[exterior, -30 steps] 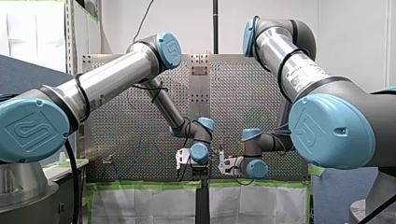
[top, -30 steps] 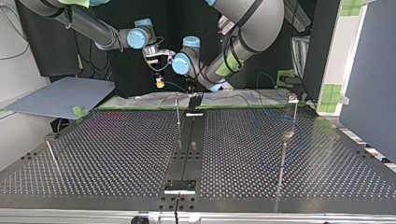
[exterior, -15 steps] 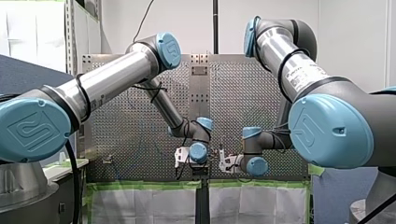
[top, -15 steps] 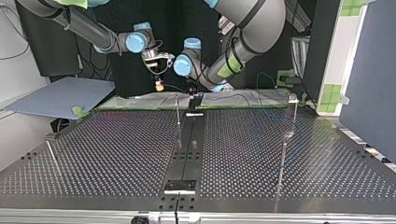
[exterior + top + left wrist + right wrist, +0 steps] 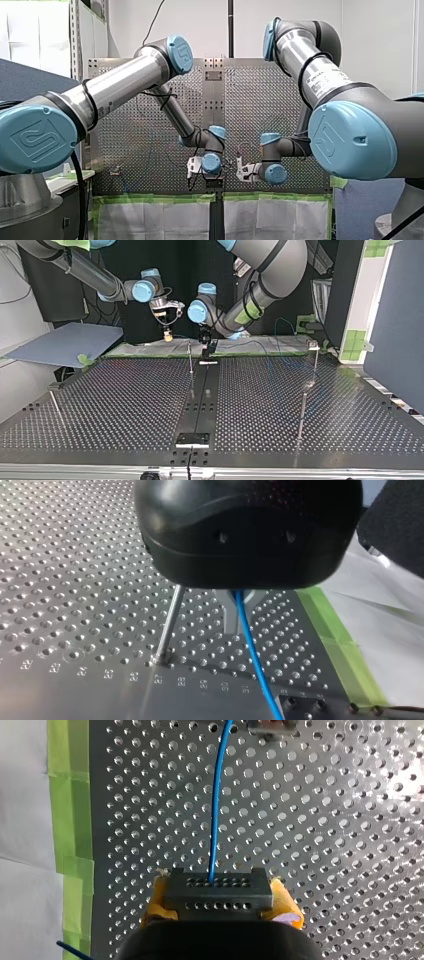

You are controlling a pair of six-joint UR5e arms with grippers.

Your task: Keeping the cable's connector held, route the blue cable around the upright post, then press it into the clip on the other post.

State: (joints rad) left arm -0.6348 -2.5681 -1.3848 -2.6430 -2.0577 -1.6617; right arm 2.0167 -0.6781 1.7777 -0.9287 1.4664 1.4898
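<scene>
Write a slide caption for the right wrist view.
My right tool clamps a black rectangular connector; its thin blue cable runs ahead over the perforated metal table.

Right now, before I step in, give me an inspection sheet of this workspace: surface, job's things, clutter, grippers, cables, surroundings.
Surface: perforated metal table, black strip down its middle.
Job's things: black multi-hole connector on a thin blue cable; thin upright metal post; clip-topped metal post at the top view's right.
Clutter: nothing seen.
Grippers: my right gripper clamps the connector between yellow pads; my left gripper hangs beside the thin upright post.
Cables: the blue cable runs from the connector across the table and passes under my left gripper.
Surroundings: green tape and white sheeting along the table's edge; grey-blue panel at the top view's left.
</scene>
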